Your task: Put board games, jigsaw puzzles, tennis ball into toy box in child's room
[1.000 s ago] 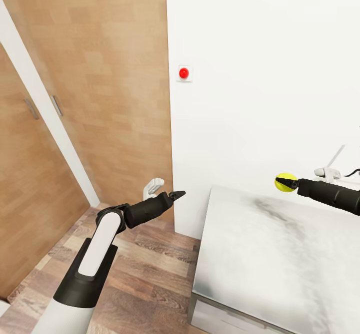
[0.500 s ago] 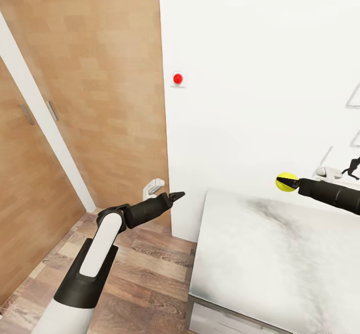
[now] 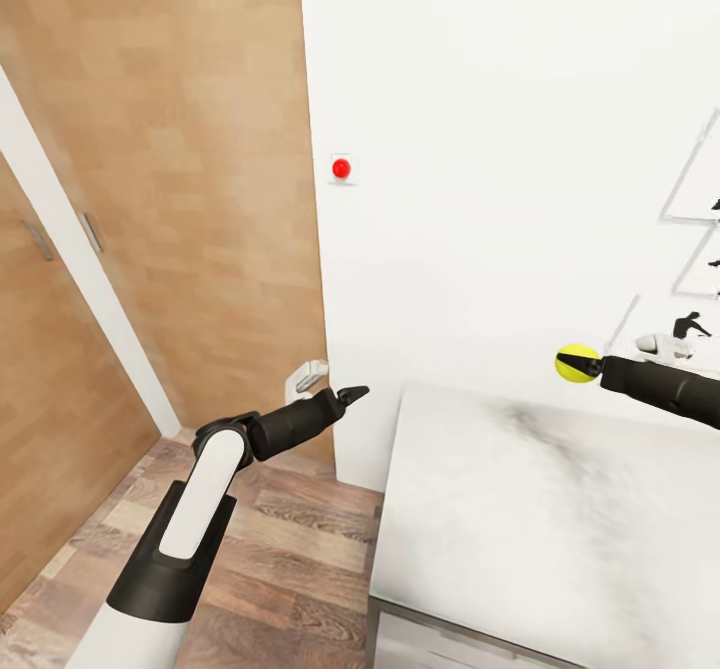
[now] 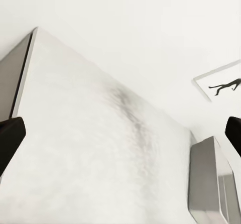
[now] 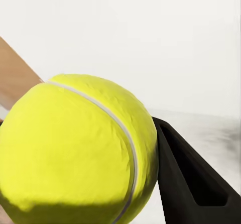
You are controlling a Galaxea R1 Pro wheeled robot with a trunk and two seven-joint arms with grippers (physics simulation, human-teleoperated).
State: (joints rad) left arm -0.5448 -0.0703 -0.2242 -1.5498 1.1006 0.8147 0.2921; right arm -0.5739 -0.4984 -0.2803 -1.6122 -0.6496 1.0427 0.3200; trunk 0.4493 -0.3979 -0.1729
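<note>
A small yellow-green tennis ball [image 3: 576, 363] is held up in the air at the tip of the right gripper [image 3: 590, 364], above the far edge of the table [image 3: 520, 519] and close to the white wall [image 3: 480, 149]. The jaws are clamped on it. It looks light, round and fuzzy, with a little give, so it should grip well by friction but could squirt out if pinched off-centre. The safest hold is across its widest middle.

The right wrist view shows what the head view cannot: the ball [image 5: 75, 153] up close, its white seam curving over the felt, and one dark finger [image 5: 188, 179] pressed against its side.

The left gripper [image 3: 355, 391] hangs empty over the wood-plank floor [image 3: 290, 549], just off the table's far left corner. In the left wrist view its two dark fingertips [image 4: 9, 139] stand wide apart at the frame's sides, with bare grey tabletop [image 4: 100, 158] between them. That view also shows a light grey block [image 4: 211, 184] at the table's far end, and a silhouette picture [image 4: 223, 86] on the wall.
</note>
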